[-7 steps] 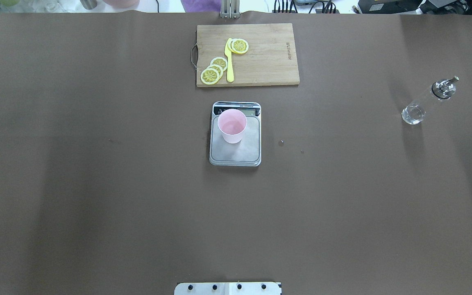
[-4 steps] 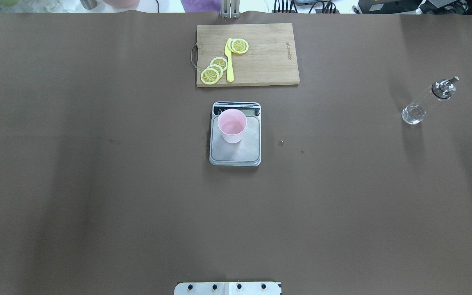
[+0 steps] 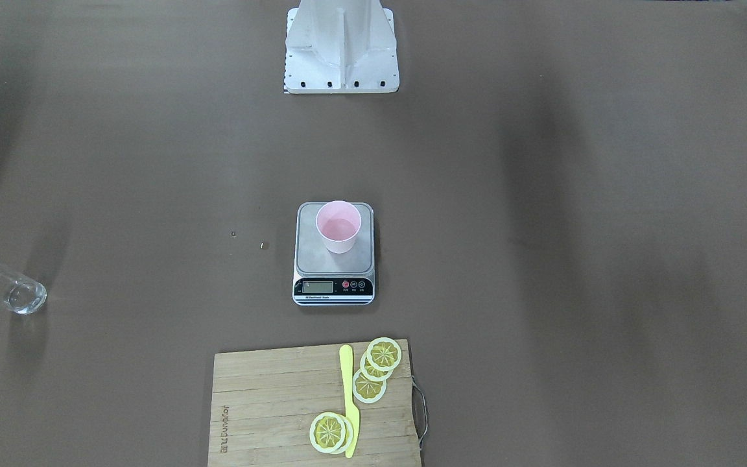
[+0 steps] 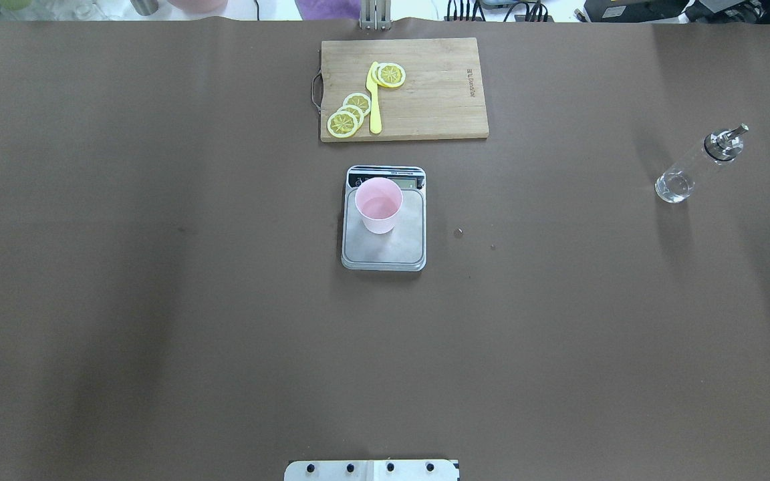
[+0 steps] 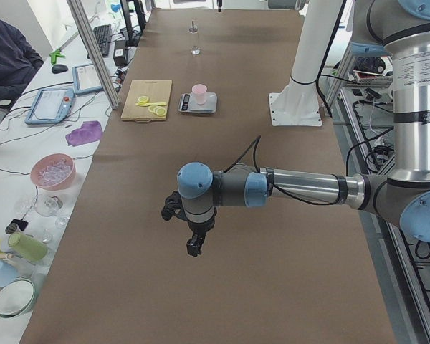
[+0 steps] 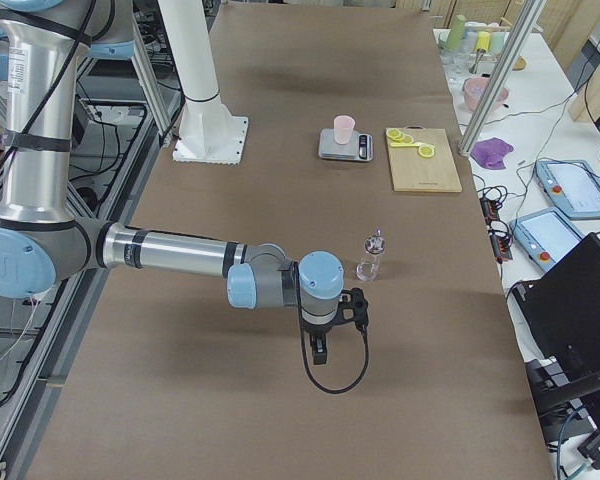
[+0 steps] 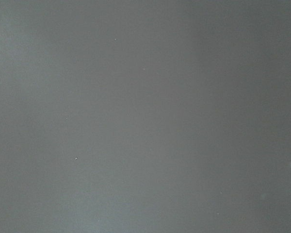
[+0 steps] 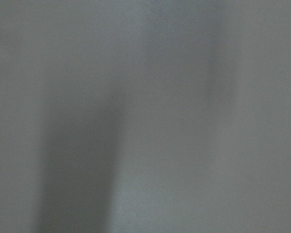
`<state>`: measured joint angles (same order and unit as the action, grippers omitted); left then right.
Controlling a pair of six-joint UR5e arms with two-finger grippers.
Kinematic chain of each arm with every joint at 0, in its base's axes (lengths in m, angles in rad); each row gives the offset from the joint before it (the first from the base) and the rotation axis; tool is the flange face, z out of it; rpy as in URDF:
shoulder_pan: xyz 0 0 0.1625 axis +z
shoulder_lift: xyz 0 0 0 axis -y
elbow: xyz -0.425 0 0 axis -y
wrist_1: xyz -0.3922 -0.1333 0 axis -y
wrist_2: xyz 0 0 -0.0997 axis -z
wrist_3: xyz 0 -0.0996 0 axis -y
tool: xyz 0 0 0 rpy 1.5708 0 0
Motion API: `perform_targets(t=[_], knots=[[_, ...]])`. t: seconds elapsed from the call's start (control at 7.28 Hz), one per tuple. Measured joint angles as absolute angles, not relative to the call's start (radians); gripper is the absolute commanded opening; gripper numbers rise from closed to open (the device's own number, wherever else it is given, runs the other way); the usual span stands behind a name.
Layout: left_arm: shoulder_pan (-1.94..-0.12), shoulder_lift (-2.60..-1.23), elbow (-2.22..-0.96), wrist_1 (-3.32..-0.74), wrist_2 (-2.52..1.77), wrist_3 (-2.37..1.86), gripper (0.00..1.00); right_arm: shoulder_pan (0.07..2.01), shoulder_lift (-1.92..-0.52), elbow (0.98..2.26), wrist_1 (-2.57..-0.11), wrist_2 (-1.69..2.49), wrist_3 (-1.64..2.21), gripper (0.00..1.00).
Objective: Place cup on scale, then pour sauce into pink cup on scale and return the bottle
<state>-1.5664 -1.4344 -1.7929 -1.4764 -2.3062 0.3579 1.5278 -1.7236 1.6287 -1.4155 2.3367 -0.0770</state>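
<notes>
- The cup (image 4: 378,204) stands upright on the scale (image 4: 392,244), toward the platform's 12 o'clock edge, where it can be weighed.
- The bottle (image 4: 696,164) stands upright on the worktop (image 4: 158,300) at 3 o'clock from the scale, well apart; I judge that its resting spot.
- The left claw (image 5: 193,244) and right claw (image 6: 320,350) hang over bare worktop; open or closed, I cannot tell.
- A cutting board (image 4: 425,100) with lemon slices (image 4: 345,122) and a yellow knife (image 4: 374,100) lies at 12 o'clock; nothing stands between bottle and cup.
</notes>
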Motion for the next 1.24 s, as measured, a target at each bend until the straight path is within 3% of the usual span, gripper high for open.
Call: perform_targets(t=[1.24], knots=[[-1.565,-1.476,-1.78,-1.6,-2.305,0.359,0.98,1.528,-1.739,1.629,-1.411,2.358,-0.085,1.0]])
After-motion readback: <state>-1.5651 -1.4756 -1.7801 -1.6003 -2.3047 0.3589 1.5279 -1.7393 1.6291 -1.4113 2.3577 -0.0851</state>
